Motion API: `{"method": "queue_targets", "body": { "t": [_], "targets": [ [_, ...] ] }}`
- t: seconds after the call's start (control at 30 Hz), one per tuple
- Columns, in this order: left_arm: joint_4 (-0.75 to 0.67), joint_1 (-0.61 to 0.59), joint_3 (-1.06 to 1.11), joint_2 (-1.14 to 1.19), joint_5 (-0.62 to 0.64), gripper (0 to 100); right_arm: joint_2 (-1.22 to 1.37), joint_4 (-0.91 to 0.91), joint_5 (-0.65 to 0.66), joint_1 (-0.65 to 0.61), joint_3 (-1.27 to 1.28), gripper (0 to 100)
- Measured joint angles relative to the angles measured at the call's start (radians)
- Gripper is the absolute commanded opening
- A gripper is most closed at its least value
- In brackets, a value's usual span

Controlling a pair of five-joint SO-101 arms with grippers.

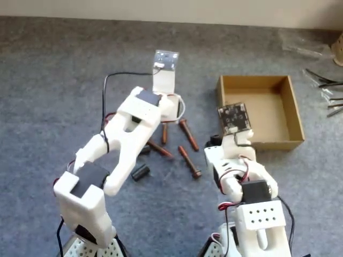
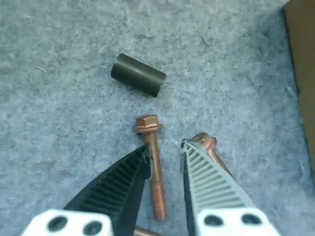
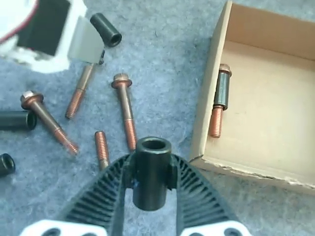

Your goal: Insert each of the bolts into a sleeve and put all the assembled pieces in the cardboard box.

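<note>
Clamping 1 sleeve (image 3: pixel 151 173) with its bore exposed, your right gripper (image 3: pixel 151 164) presents it for insertion; your left gripper (image 2: pixel 165 146) hangs part-open astride 1 bolt (image 2: pixel 155 178), ready to pinch

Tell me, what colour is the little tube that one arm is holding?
Black. The sleeve shows best in the right wrist view.

From above, the bolts (image 1: pixel 188 160) lie scattered mid-table, with the box (image 1: pixel 270 110) at two o'clock from them and a loose sleeve (image 1: pixel 140 172) at eight o'clock. An assembled piece (image 3: pixel 220 96) lies in the box, along one wall. The left gripper (image 2: pixel 165 146) straddles one bolt (image 2: pixel 156 187), and another sleeve (image 2: pixel 138 74) lies just beyond that bolt's head. The right gripper (image 3: pixel 151 162), seemingly at three o'clock from the bolts, clamps a third sleeve (image 3: pixel 150 191).
</note>
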Motion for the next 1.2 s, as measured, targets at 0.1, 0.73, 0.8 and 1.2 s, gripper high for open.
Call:
{"method": "queue_targets", "body": {
  "t": [0.1, 0.73, 0.8, 1.2],
  "targets": [
    [0.000, -0.005, -0.031, 0.043, 0.002, 10, 0.000, 0.000, 0.000, -0.002, 0.000, 0.5],
    [0.041, -0.020, -0.095, 0.150, 0.066, 11, 0.000, 0.000, 0.000, -0.002, 0.000, 0.5],
    [0.046, -0.020, -0.095, 0.150, 0.066, 11, 0.000, 0.000, 0.000, -0.002, 0.000, 0.5],
    [0.046, -0.021, -0.095, 0.152, 0.066, 11, 0.000, 0.000, 0.000, -0.002, 0.000, 0.5]
  ]
}}
